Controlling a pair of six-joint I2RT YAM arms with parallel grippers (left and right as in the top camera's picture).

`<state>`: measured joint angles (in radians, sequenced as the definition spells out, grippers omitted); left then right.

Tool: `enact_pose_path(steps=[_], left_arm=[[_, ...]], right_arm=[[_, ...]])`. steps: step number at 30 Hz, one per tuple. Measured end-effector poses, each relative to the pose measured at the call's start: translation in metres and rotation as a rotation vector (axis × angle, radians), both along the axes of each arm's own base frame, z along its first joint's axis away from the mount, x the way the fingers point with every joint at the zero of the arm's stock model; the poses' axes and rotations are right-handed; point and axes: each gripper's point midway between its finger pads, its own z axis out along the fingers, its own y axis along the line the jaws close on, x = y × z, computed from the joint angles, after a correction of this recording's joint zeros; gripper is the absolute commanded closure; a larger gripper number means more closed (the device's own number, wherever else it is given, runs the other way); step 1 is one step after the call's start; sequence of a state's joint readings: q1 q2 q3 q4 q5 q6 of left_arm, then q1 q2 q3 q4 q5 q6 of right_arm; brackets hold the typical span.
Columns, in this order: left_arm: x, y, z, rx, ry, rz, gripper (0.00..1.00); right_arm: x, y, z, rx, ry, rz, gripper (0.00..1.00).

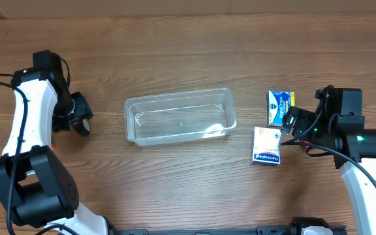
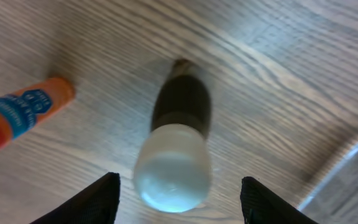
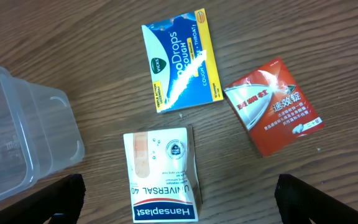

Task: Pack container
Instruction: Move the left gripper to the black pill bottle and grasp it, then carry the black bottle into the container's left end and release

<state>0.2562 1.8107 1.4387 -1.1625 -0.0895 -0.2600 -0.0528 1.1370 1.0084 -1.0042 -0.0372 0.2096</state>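
Note:
The clear container [image 1: 180,116] lies empty at the table's middle; its corner shows in the left wrist view [image 2: 353,180] and the right wrist view [image 3: 17,143]. My left gripper [image 1: 82,124] is open, its fingers [image 2: 179,208] either side of a small dark bottle with a white cap [image 2: 176,149], not touching it. My right gripper [image 1: 291,123] is open and empty [image 3: 185,202] above a white Hansaplast box [image 3: 161,177], which also shows in the overhead view [image 1: 266,147].
A blue and yellow cough drops box [image 3: 180,59] and a red box [image 3: 273,106] lie beyond the Hansaplast box. The blue box also shows in the overhead view [image 1: 279,106]. An orange tube [image 2: 23,112] lies left of the bottle.

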Motion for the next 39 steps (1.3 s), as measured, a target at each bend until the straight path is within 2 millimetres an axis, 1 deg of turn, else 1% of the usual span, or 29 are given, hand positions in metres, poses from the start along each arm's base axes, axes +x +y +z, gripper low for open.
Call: enact_pose_path(steps=[1,3,7,12,14,15,17,19,20,23,24,25,26,29,32,34,35,37,38,39], left_arm=[[-0.002,0.002,0.0,0.012,0.008,0.0,0.25],[-0.003,0.005,0.001,0.033,0.017,0.001,0.24],[0.004,0.01,0.001,0.055,-0.012,0.002,0.23],[0.019,0.011,0.002,0.053,-0.074,0.002,0.24],[0.021,0.01,0.001,0.049,-0.08,0.001,0.29],[0.021,0.01,0.0,0.047,-0.077,0.001,0.29],[0.021,0.009,-0.004,0.039,-0.067,0.001,0.39],[0.02,0.008,-0.009,0.03,-0.054,-0.001,0.53],[0.02,0.008,-0.009,0.029,-0.05,0.0,0.59],[0.017,0.007,-0.01,0.023,-0.04,-0.004,0.72],[0.016,0.006,-0.01,0.021,-0.035,-0.002,0.79],[0.015,0.006,-0.01,0.02,-0.032,-0.002,0.84],[0.014,0.006,-0.01,0.02,-0.029,-0.001,0.96],[0.013,0.005,-0.01,0.018,-0.021,0.0,0.96],[0.001,0.001,-0.008,0.002,0.025,0.017,0.96],[0.001,-0.01,0.004,-0.013,0.031,0.0,0.96],[0.004,-0.021,0.019,-0.013,0.011,-0.031,0.96],[0.016,-0.053,0.062,-0.008,-0.094,-0.122,0.96],[0.022,-0.077,0.089,-0.006,-0.174,-0.189,0.96],[0.023,-0.096,0.11,-0.009,-0.237,-0.241,0.96]], right_arm=[[0.0,0.0,0.0,0.0,0.0,0.001,0.0],[0.0,0.0,0.0,0.0,0.0,0.0,0.0],[0.0,0.0,0.0,0.0,0.0,0.0,0.0],[0.0,0.0,0.0,0.0,0.0,0.0,0.0],[0.0,0.0,0.0,0.0,0.001,0.001,0.0],[0.0,0.0,0.0,0.0,0.0,0.001,0.0],[0.0,0.0,0.0,0.0,0.002,0.0,0.0],[0.0,0.0,0.0,0.0,0.001,0.0,0.0],[0.0,0.0,0.0,0.0,0.002,0.0,0.0],[0.0,0.0,0.0,0.0,0.002,0.0,0.0],[0.0,0.0,0.0,0.0,0.002,0.0,0.0],[0.0,0.0,0.0,0.0,0.002,0.0,0.0],[0.0,0.0,0.0,0.0,0.002,0.0,0.0],[0.0,0.0,0.0,0.0,0.002,0.0,0.0],[0.0,0.0,0.0,0.0,0.002,0.0,0.0],[0.0,0.0,0.0,0.0,0.002,0.0,0.0],[0.0,0.0,0.0,0.0,0.002,0.0,0.0],[0.0,0.0,0.0,0.0,0.002,0.0,0.0],[0.0,0.0,0.0,0.0,0.002,0.0,0.0],[0.0,0.0,0.0,0.0,0.002,0.0,0.0]])
